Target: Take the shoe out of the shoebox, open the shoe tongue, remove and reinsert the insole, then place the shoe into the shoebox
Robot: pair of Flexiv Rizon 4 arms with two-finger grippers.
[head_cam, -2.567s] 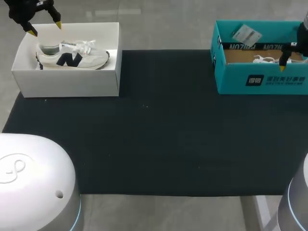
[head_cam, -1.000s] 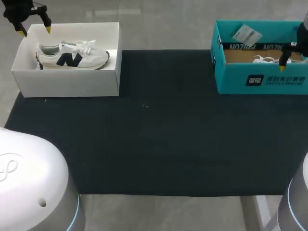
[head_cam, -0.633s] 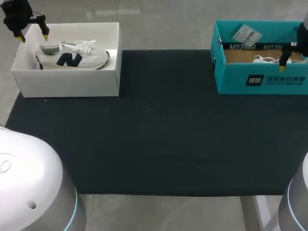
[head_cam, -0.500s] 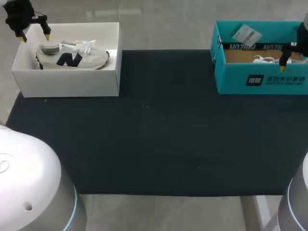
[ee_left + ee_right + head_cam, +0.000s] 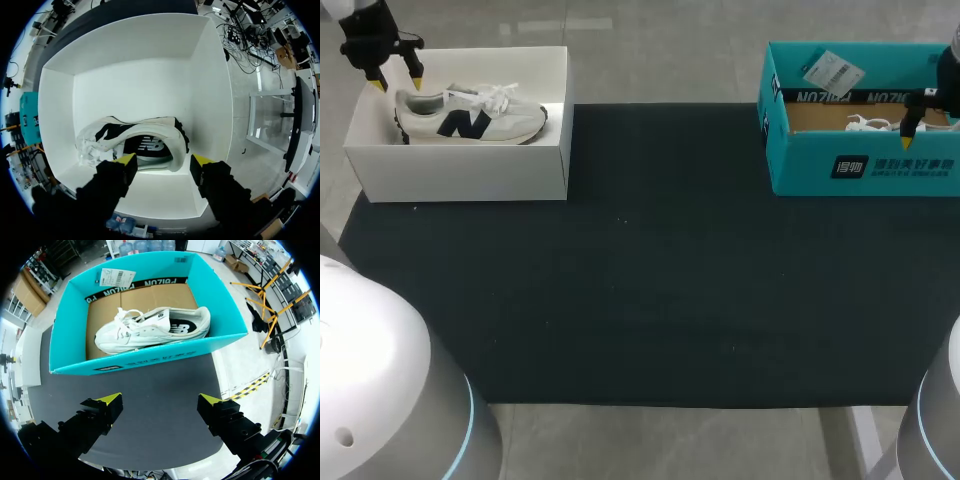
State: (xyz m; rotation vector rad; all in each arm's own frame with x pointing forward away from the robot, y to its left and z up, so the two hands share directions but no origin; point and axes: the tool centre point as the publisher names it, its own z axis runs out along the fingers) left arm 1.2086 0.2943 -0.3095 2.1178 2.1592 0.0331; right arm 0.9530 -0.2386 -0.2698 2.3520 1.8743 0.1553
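In the upper left, the left gripper (image 5: 398, 78) hovered, fingers spread, over the heel of the shoe (image 5: 470, 115) in the shoebox (image 5: 460, 172). Taking the shoe out seemed not yet begun. Next the gripper needed to lower and clamp the heel.

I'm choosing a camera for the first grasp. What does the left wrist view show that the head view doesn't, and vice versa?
Left wrist only: the dark insole inside the shoe, ahead of the open left gripper. Head only: the second shoe inside the teal shoebox. Both: the white shoebox, the shoe, the left gripper.
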